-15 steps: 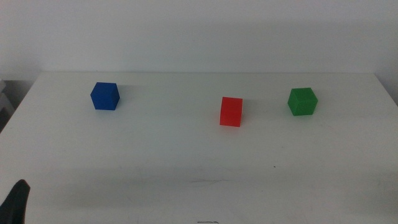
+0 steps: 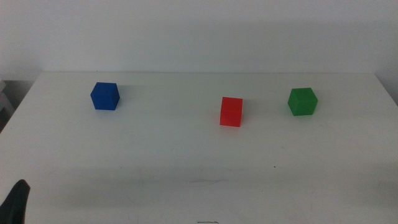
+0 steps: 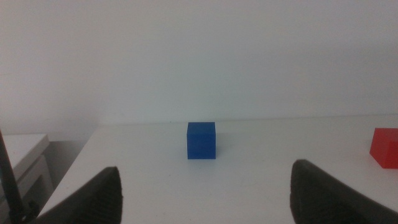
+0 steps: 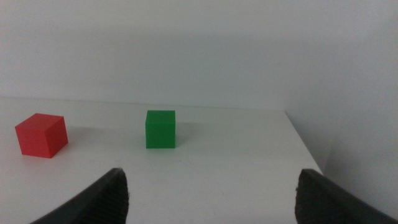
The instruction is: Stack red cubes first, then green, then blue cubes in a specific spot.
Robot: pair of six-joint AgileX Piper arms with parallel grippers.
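Middle view: blue cube (image 2: 104, 96) near the worktop's (image 2: 186, 155) far left corner, red cube (image 2: 231, 111) about mid-worktop, green cube (image 2: 302, 101) toward the far right edge; all well apart.

Left wrist view: left gripper (image 3: 205, 193), jaws spread wide, empty; blue cube lies ahead, well clear.

Right wrist view: right gripper (image 4: 211, 196), jaws spread, empty; green cube ahead, red cube beside it.

The red cube (image 3: 385, 148) is cut off by the left wrist view's edge.
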